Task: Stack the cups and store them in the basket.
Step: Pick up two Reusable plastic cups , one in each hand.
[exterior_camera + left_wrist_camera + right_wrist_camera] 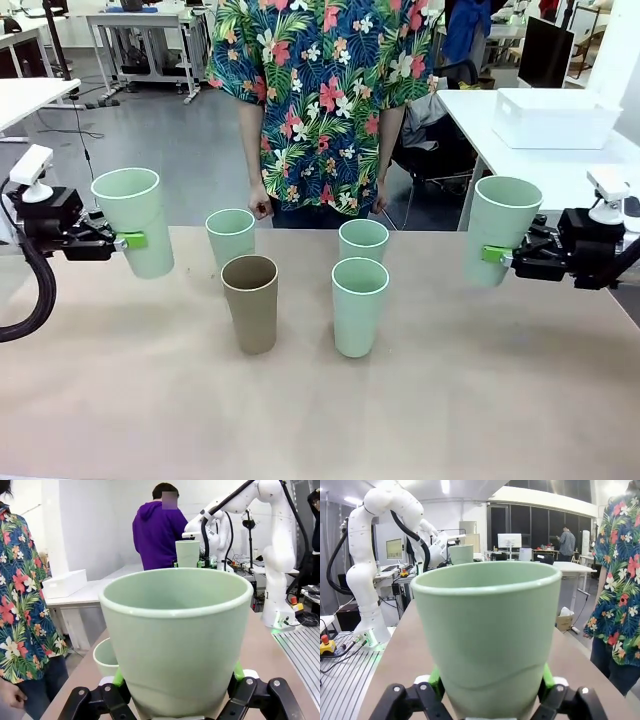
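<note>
**A:** Step?
**B:** Stacking, early on. The left claw (138, 241) is clamped on the left cup (128, 210) and the right claw (494, 254) on the right cup (502, 215). Both are mint, upright and clear of the worktop (320, 420).
**A:** Jaw gap?
**B:** As wide as the cup's lower body. The green pads (118, 677) press the wall on either side, and the right wrist view shows the same.
**A:** Other cups?
**B:** Four stand between the claws. The tan cup (250, 300) and back-left cup (230, 236) are nearer the left claw. The front cup (359, 305) and back-right cup (363, 240) are nearer the right claw. None are nested.
**A:** Basket?
**B:** It's white (555, 120), on a separate table well beyond the right claw.
**A:** Next?
**B:** My read: carry a held cup over a standing one, line up the mouths, lower it straight and let go. Any tilt would likely catch a rim.
</note>
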Motion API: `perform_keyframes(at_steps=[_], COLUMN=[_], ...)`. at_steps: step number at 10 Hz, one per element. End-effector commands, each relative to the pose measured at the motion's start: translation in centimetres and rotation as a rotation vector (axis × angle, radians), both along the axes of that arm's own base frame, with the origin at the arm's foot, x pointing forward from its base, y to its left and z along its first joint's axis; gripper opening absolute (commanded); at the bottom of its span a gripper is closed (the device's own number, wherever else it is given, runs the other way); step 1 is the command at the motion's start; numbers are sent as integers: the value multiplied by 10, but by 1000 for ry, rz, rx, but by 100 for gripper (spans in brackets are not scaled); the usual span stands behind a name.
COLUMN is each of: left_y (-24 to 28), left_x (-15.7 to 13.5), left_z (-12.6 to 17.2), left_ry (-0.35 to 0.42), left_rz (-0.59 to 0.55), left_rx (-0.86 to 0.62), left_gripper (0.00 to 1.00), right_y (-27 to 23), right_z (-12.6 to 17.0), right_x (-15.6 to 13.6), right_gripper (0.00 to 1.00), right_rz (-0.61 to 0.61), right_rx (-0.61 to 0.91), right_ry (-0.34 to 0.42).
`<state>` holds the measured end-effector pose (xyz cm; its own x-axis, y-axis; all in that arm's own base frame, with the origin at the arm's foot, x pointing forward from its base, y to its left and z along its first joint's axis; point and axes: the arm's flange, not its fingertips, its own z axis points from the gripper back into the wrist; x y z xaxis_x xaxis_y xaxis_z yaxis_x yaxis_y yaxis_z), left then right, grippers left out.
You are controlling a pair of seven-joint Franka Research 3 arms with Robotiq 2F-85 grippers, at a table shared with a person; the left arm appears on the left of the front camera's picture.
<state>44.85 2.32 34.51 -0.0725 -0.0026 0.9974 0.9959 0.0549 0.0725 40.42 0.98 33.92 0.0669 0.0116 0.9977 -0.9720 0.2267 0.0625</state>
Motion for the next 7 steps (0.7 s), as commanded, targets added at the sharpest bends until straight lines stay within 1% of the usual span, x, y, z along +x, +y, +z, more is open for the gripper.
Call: perform_keyframes(at_steps=[1, 5, 7], left_y=[-3, -6, -5], left_x=[-12, -10, -12], left_z=[6, 12, 17], left_ry=[-35, -15, -24], left_rz=[29, 39, 51], left_rx=[-36, -51, -41], left_gripper=[86, 86, 86], right_y=[3, 2, 2], right_z=[2, 4, 6], right_x=[-6, -8, -11], right_gripper=[85, 85, 85], right_rz=[-3, -19, -20], right_rx=[9, 21, 21], right_ry=[-11, -15, -14])
